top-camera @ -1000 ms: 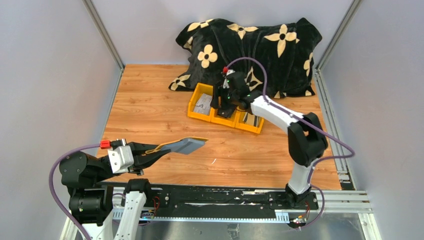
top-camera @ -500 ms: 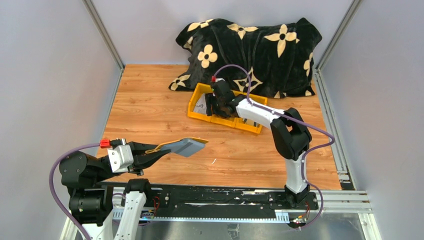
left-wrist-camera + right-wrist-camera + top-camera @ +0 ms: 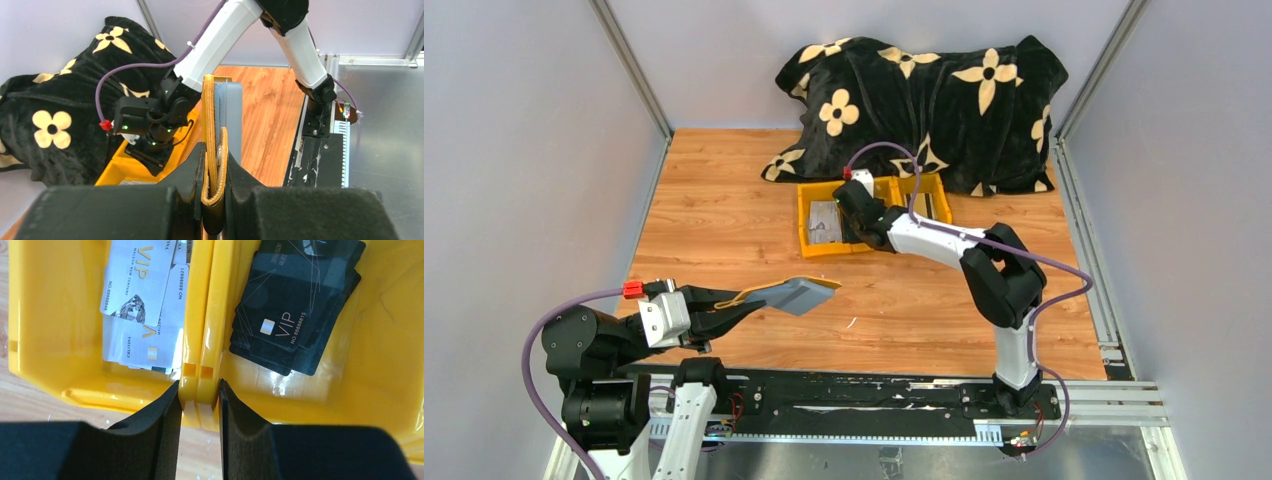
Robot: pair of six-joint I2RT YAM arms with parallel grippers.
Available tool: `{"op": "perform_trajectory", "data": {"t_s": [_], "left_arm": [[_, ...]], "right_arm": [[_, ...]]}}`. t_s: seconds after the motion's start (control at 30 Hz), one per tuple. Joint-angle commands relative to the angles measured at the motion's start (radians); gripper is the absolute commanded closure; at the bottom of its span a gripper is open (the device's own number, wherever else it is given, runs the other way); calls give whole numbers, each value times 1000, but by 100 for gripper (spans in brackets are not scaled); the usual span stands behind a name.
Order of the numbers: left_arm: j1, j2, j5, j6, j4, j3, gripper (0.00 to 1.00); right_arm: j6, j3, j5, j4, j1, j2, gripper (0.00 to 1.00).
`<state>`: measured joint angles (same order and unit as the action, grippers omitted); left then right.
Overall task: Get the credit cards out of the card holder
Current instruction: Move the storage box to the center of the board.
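jaws tight on card holder [image 3: 212,120], bin [image 3: 205,335]

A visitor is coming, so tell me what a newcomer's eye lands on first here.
The black blanket with cream flowers heaped at the far edge stands out first. Before it the right gripper pinches the dividing wall of a yellow bin, silver cards one side, black cards the other. Front left, the left gripper holds the card holder aloft.
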<state>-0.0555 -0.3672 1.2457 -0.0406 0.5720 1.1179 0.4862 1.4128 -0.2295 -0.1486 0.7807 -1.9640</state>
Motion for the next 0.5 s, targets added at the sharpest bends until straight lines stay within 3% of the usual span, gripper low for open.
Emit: {"op": "perform_trajectory", "data": {"t_s": [0.0, 0.13, 0.23, 0.37, 0.47], "left_arm": [[3, 15, -1, 15, -11, 7, 100], [3, 23, 0, 22, -11, 7, 100], [4, 29, 3, 23, -11, 7, 100], [3, 30, 9, 27, -12, 6, 100], [4, 31, 15, 24, -3, 11, 100]], "right_arm": [[151, -94, -64, -70, 80, 53, 81], [273, -160, -134, -87, 133, 84, 92], [351, -203, -144, -66, 169, 97, 93], [342, -176, -160, -74, 200, 78, 78], [299, -170, -162, -58, 200, 117, 61]]}}
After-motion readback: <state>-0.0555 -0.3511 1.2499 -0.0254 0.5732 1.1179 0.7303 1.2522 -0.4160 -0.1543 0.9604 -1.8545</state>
